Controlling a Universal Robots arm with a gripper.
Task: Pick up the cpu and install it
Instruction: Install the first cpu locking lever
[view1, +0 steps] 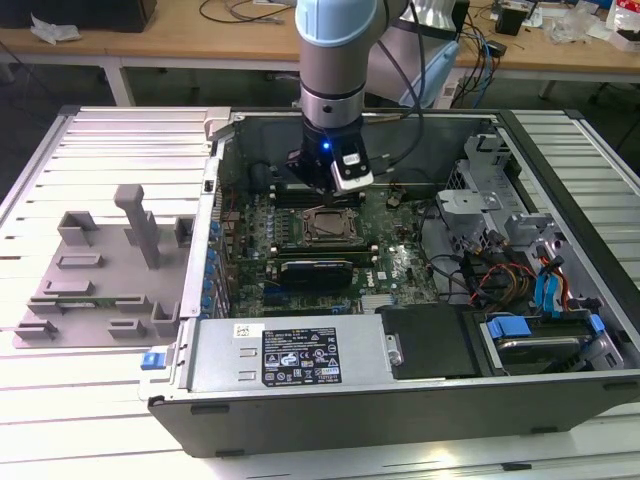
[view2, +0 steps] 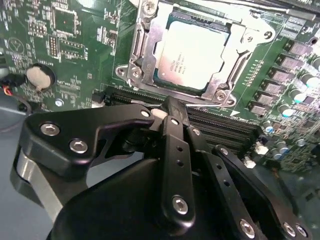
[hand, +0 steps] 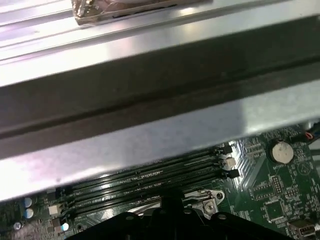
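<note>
CPU: the cpu (view2: 197, 55), silvery top up, lies flat inside the square metal socket frame (view2: 137, 50) on the motherboard; from where I stand it looks seated, not carried.
Desk: a slatted metal desk (view1: 110, 140) carries everything, with a grey plastic fixture (view1: 100, 270) at about 9 o'clock from the computer.
Computer case: the open case (view1: 400, 400) lies on its side; its labelled power supply box (view1: 290, 355) runs along the 6 o'clock edge and drive bays with blue tabs sit at about 4 o'clock.
Motherboard: the green motherboard (view1: 400, 265) fills the middle of the case, and the socket sits near its centre in the exterior view.
Memory slots: black slots (hand: 150, 180) run just beside the socket, between it and the case wall.
Arm: the arm (view1: 335, 60) comes down from 12 o'clock and hangs just above the socket area.
Hand: the hand (view2: 172, 107) hovers near the socket's edge over the memory slots, apart from the chip; its black fingers look clenched together with nothing between them.
Coin cell: a round battery (view2: 37, 76) sits well apart from the socket.
Progress: my judgement is that the placing is done. The frame around the chip looks unlatched, though I cannot tell for sure.
</note>
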